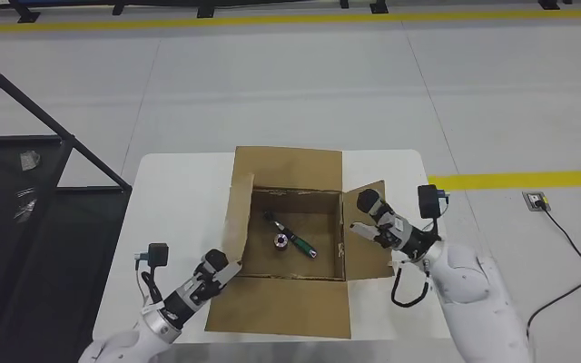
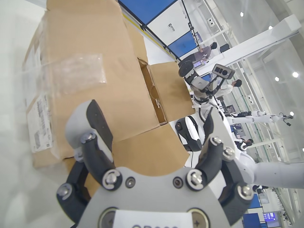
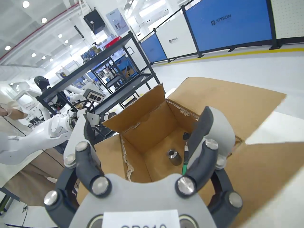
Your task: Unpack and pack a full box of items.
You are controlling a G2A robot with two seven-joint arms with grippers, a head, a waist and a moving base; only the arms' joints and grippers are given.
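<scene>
Showing an open cardboard box that sits at the middle of a white surface, seen from above and from both wrists. The box is plain brown corrugated board. Its four flaps are folded outward: the far and near flaps lie nearly flat, while the left and right flaps stand tilted up. The inner edges of the opening are torn and ragged. The left wrist view shows a strip of clear tape and a white printed label on the box's outer wall.

Two items lie on the box floor. One is a short metal cylinder that stands upright. The other is a slim green and black tool that lies diagonally just beside it.

The left end effector sits at the near left corner of the box, just beside the meeting of the left and near flaps. It is released, with its fingers spread wide. The right end effector sits at the tilted right flap, above the box's right side. It is also released, with its fingers apart. Whether it touches the flap cannot be told.

A black rack stands on the floor to the left of the surface.
</scene>
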